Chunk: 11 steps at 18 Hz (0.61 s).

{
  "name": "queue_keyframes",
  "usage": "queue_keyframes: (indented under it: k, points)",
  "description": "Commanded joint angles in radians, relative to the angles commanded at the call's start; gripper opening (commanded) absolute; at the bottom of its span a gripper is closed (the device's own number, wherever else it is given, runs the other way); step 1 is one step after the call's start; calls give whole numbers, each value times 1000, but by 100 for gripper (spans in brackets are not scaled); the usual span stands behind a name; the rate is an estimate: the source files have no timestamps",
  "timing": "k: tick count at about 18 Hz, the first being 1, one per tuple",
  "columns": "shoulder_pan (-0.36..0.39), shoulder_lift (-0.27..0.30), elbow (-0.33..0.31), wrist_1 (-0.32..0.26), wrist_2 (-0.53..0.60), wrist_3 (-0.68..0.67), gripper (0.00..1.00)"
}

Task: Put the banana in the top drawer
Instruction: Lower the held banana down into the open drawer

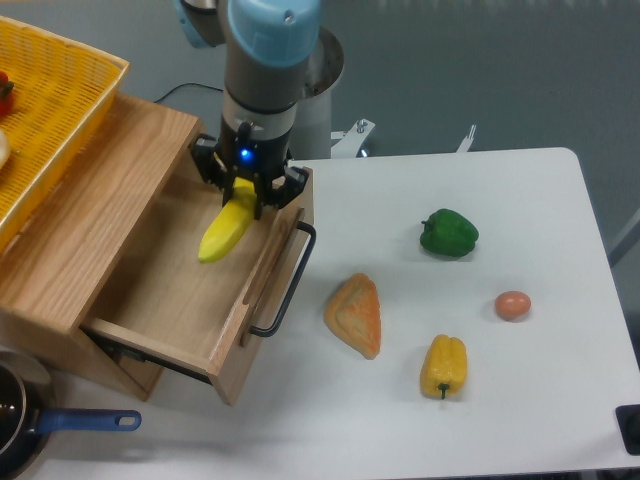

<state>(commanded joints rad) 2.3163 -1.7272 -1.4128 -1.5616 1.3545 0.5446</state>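
The banana (224, 231) is plain yellow and hangs tilted, its lower end pointing down-left over the inside of the top drawer (180, 290). My gripper (243, 190) is shut on the banana's upper end, above the drawer's back right part. The drawer is pulled out of the wooden cabinet (95, 190); its pale wooden floor is bare and its black bar handle (287, 285) faces the table. Whether the banana's tip touches the drawer floor I cannot tell.
A yellow plastic basket (45, 110) sits on the cabinet top at the left. On the white table lie a green pepper (449, 232), a bread piece (355, 314), a yellow bell pepper (444, 365) and a brown egg (512, 305). A blue-handled pot (40, 425) sits bottom left.
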Motion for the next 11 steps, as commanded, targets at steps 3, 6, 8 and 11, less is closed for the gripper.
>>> queue_keyframes:
  k: [3, 6, 8, 11]
  points:
    - [-9, -6, 0, 3, 3, 0, 30]
    - [-11, -12, 0, 3, 8, 0, 30]
    - [-12, -17, -2, 3, 15, 0, 30]
    - [-12, -20, -3, 3, 15, 0, 31]
